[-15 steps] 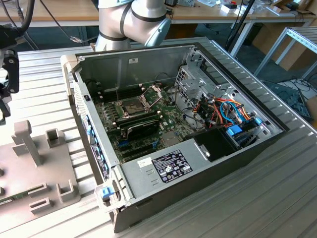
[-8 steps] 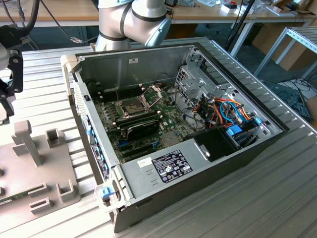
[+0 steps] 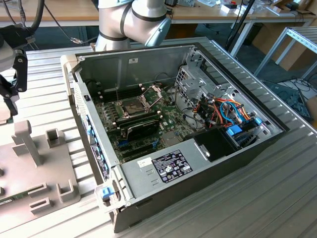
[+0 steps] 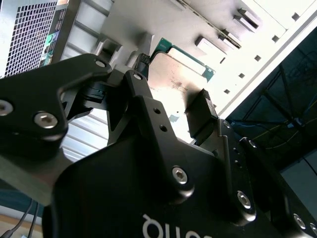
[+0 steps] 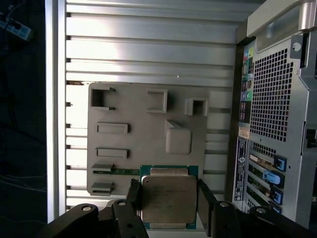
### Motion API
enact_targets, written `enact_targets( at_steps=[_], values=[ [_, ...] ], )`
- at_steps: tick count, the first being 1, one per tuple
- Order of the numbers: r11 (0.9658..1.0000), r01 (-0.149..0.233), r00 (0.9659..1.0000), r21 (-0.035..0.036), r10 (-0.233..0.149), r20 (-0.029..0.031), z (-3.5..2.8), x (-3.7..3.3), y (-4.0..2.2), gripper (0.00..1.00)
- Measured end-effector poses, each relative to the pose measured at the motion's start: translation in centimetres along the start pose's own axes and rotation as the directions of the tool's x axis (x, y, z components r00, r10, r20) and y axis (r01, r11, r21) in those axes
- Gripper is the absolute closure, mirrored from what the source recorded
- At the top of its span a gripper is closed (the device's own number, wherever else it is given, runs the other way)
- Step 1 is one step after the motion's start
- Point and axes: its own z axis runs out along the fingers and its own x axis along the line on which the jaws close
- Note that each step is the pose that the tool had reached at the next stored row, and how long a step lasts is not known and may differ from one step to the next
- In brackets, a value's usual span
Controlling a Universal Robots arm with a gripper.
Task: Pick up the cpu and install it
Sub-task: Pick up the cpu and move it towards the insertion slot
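Observation:
The cpu, a small square chip with a dull silver top and a green rim, sits between my two black fingers. My gripper is shut on it and holds it flat, raised above the grey fixture plate. The second wrist view shows the same grip: the cpu spans the gap of my gripper, its green edge sticking out beyond the fingertips. In the exterior view the black end of my arm hangs at the exterior view's left edge, well above the fixture plate.
The open computer case lies on the slatted table to the exterior view's right of the fixture. Inside it, the green motherboard carries the socket with its hinged metal frame raised. Cables and a drive cage fill the case's far end.

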Motion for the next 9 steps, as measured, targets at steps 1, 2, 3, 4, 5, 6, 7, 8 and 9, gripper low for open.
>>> enact_targets(
  at_steps=[1, 2, 3, 4, 5, 6, 7, 8, 9],
  values=[
    [1.0000, 0.000, 1.0000, 0.0000, 0.000, 0.0000, 0.00, -0.08, 0.00, 0.45],
    [1.0000, 0.000, 1.0000, 0.0000, 0.000, 0.0000, 0.01, -0.44, -0.02, 0.45],
    [1.0000, 0.000, 1.0000, 0.0000, 0.000, 0.0000, 0.01, -0.52, -0.02, 0.45],
    [1.0000, 0.000, 1.0000, 0.0000, 0.000, 0.0000, 0.01, -0.53, -0.02, 0.45],
    [1.0000, 0.000, 1.0000, 0.0000, 0.000, 0.0000, 0.01, -0.54, -0.02, 0.45],
    [1.0000, 0.000, 1.0000, 0.0000, 0.000, 0.0000, 0.01, -0.54, -0.02, 0.45],
    [1.0000, 0.000, 1.0000, 0.0000, 0.000, 0.0001, 0.01, -0.54, -0.02, 0.45],
    [1.0000, 0.000, 1.0000, 0.0000, 0.000, 0.0000, 0.01, -0.55, -0.02, 0.45],
    [1.0000, 0.000, 1.0000, 0.0000, 0.000, 0.0000, 0.01, -0.55, -0.02, 0.45]
  ],
)
